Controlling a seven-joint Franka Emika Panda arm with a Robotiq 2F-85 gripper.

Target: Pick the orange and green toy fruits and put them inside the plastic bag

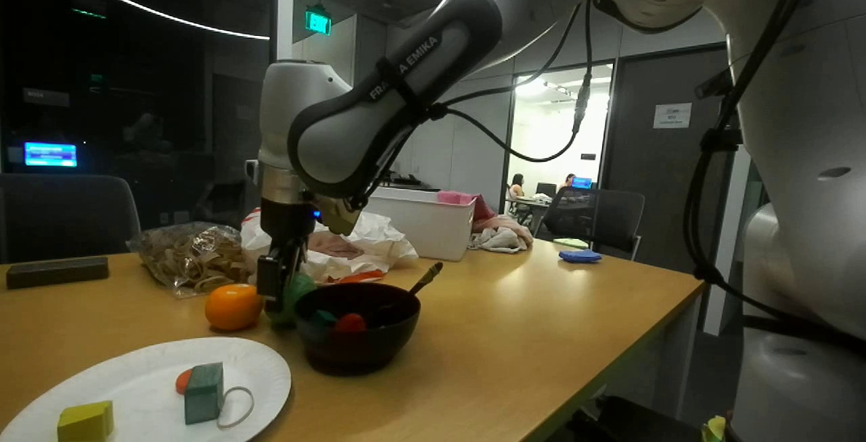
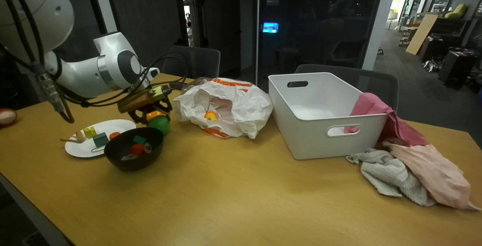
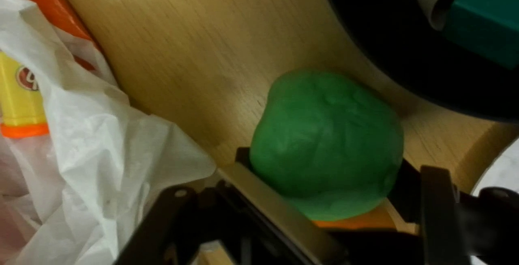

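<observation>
One green fruit (image 3: pixel 326 145), probably dough-soft, the bag (image 3: pixel 89 135) at its wrist-view nine o'clock, is straddled by the pincer (image 3: pixel 325 173), whether pinched cannot be told, and should be held lightly mid-girth.

Both exterior views look across the table (image 2: pixel 226 200), the wrist's down.

- Green toy fruit (image 3: pixel 326 143): roundish, dull and lumpy, between the fingers (image 3: pixel 275 208) and just beside the dark bowl (image 1: pixel 355 352); whether it is gripped cannot be told.
- Orange toy fruit (image 1: pixel 234 307): round, smooth, a little shiny; it rests on the bench (image 1: pixel 500 340) near the green one, mostly hidden in the wrist view.
- Plastic bag (image 2: pixel 248 106): white with orange print, crumpled, lying on the bench, its mouth gaping in an exterior view.
</observation>
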